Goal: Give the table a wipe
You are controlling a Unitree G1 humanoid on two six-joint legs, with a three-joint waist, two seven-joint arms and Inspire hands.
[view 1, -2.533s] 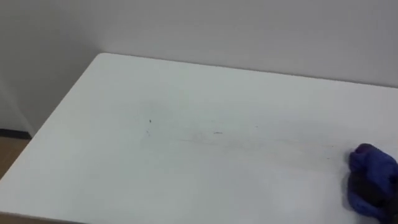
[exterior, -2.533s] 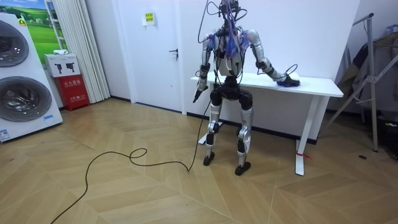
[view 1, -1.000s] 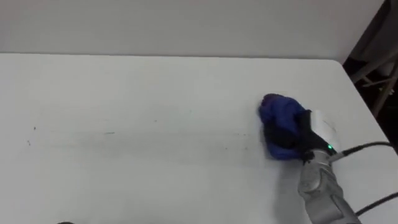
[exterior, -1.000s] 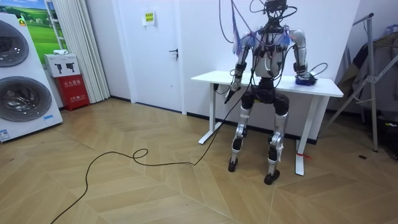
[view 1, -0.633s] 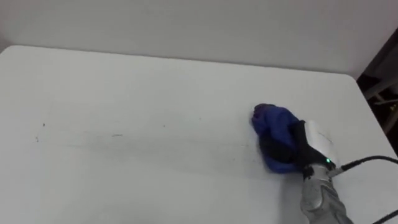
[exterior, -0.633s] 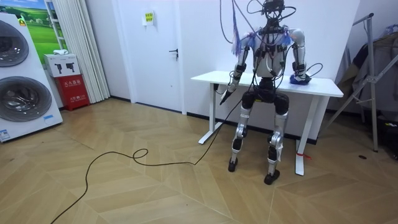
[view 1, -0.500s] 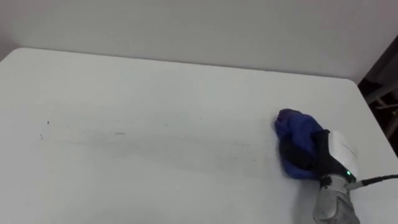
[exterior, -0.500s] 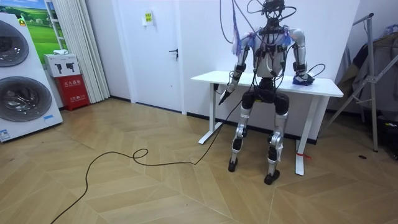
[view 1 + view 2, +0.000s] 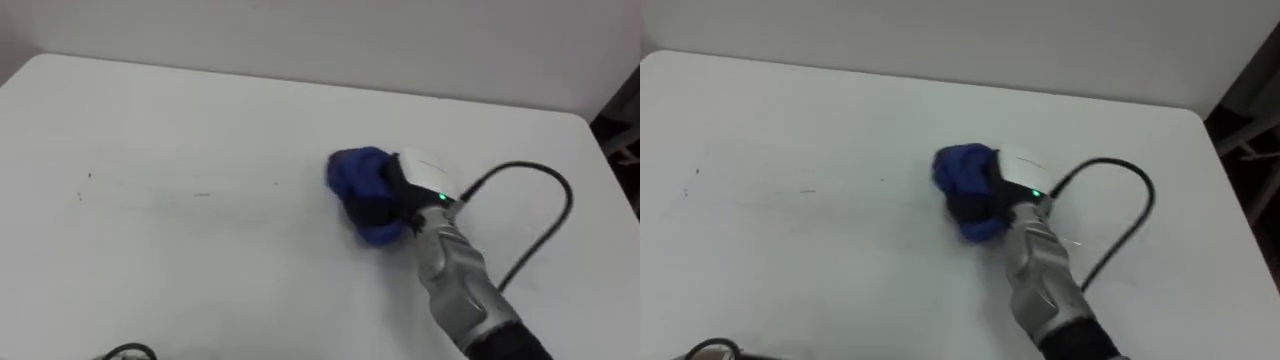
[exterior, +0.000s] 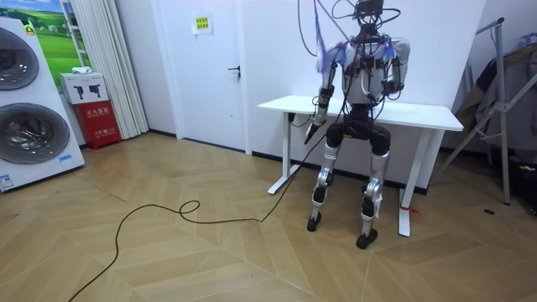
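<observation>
A crumpled blue cloth point(image 9: 356, 177) lies on the white table point(image 9: 200, 120), a little right of its middle. My right hand point(image 9: 398, 203) comes in from the lower right and presses the cloth point(image 9: 960, 168) down, dark fingers curled over it. Left of the cloth, a faint streak with small dark marks point(image 9: 202, 194) runs across the tabletop. In the room view I stand at the table's point(image 10: 436, 117) front side, facing the wall. My left hand point(image 10: 312, 127) hangs low beside me, below the table edge.
A plain wall runs along the table's far edge, and the table's right edge point(image 9: 605, 160) drops off toward dark objects. The room view shows washing machines point(image 10: 29, 109) and a door at its left, and a metal rack point(image 10: 503, 109) at its right.
My right hand has slid the blue cloth leftward from the table's right part toward its middle. The eye view has shifted slightly too.
</observation>
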